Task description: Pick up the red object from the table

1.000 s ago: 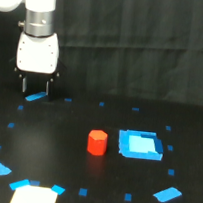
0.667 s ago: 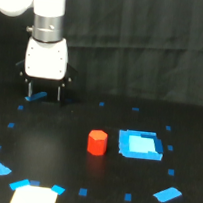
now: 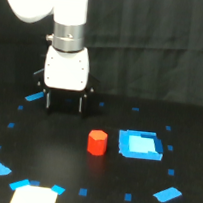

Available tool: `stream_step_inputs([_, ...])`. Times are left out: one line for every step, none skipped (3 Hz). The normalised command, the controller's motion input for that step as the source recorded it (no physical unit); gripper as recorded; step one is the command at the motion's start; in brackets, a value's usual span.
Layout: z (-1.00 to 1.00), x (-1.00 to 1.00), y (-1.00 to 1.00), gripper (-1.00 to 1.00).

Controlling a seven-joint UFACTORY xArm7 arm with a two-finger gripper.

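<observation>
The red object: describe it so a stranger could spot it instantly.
On the wide black table, look just to the exterior view's left of the flat blue square tray. There stands the small red-orange stubby block, the only red thing and upright among flat blue tape marks.

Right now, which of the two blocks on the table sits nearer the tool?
The red object; the flat blue square lies farther toward the exterior view's right of the tool.

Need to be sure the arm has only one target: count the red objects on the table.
1. The red object stands on the table, just to the exterior view's left of the blue square, in front of the gripper. The arm could hide others behind it.
</observation>
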Motion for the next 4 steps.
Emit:
stream_step_inputs([-0.17,1.00,-1.00,1.00])
stream_step_inputs([-0.15,0.77,-0.84,0.98])
stream_step_inputs([-0.03,0.40,-0.79,1.00])
stream_step_inputs([0.02,0.02,-0.75,1.00])
